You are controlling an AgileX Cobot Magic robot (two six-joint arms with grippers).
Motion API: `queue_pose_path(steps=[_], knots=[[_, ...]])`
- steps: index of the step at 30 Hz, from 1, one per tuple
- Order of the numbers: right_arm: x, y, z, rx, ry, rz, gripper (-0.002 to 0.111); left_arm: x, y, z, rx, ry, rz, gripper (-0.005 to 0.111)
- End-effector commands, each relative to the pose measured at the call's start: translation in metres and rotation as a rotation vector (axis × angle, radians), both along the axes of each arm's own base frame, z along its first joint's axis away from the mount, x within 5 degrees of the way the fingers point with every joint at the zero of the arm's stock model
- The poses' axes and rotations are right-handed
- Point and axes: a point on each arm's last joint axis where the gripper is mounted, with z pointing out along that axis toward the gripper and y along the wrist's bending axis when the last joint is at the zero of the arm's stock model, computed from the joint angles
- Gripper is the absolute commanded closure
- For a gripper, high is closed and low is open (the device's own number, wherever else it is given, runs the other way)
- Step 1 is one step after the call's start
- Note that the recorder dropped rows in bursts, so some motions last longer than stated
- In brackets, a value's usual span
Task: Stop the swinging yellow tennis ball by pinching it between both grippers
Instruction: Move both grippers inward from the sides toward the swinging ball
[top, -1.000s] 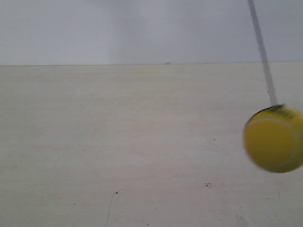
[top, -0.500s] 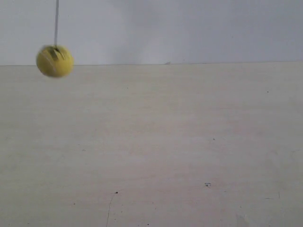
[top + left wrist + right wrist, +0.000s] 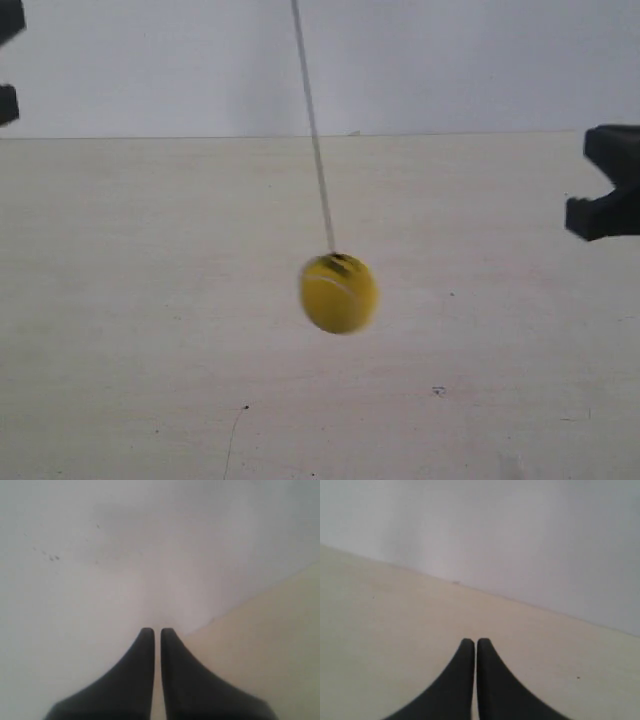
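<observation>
The yellow tennis ball [image 3: 338,293] hangs blurred on a thin string [image 3: 314,130] above the pale table, near the middle of the exterior view. A black gripper part [image 3: 609,198] juts in at that view's right edge, far from the ball. Another black part [image 3: 8,60] shows at the top left corner. In the left wrist view my left gripper [image 3: 153,630] is shut with nothing between its black fingers, facing the wall. My right gripper [image 3: 472,641] is shut over the table, holding nothing. Neither wrist view shows the ball.
A pale wooden table [image 3: 200,350] fills the lower scene and meets a plain grey-white wall [image 3: 450,60] behind. A small dark mark [image 3: 438,391] and a thin scratch [image 3: 232,440] lie on the tabletop.
The ball swung from the right edge to the far upper left, then back to the middle and lower. Black gripper parts have come into the exterior view at both edges.
</observation>
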Motion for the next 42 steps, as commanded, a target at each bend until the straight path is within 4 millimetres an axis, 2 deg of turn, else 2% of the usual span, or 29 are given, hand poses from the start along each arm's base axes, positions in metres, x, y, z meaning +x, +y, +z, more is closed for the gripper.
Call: queue_pose_path(steps=[1, 4, 9, 16, 23, 36, 42], knots=[[0.012, 0.021, -0.024, -0.095, 0.031, 0.251, 0.108, 0.013, -0.011, -0.029, 0.083, 0.125, -0.153, 0.102], [0.011, 0.037, -0.037, -0.082, 0.048, 0.460, 0.108, 0.011, -0.024, -0.045, 0.164, 0.154, -0.372, 0.102], [0.016, 0.042, -0.043, -0.045, 0.063, 0.504, 0.108, 0.007, -0.036, -0.057, 0.145, 0.180, -0.572, 0.102], [0.014, 0.043, -0.044, -0.050, 0.070, 0.529, 0.108, 0.012, -0.037, -0.067, 0.132, 0.215, -0.588, 0.102], [0.007, 0.049, -0.040, -0.036, 0.034, 0.638, 0.108, 0.013, -0.038, -0.073, 0.138, 0.234, -0.616, 0.102], [0.011, 0.049, -0.044, -0.028, 0.032, 0.617, 0.108, 0.013, -0.038, -0.074, 0.139, 0.235, -0.619, 0.102], [0.008, 0.054, -0.047, 0.024, 0.054, 0.695, 0.108, 0.007, -0.046, -0.075, 0.072, 0.217, -0.767, 0.102]])
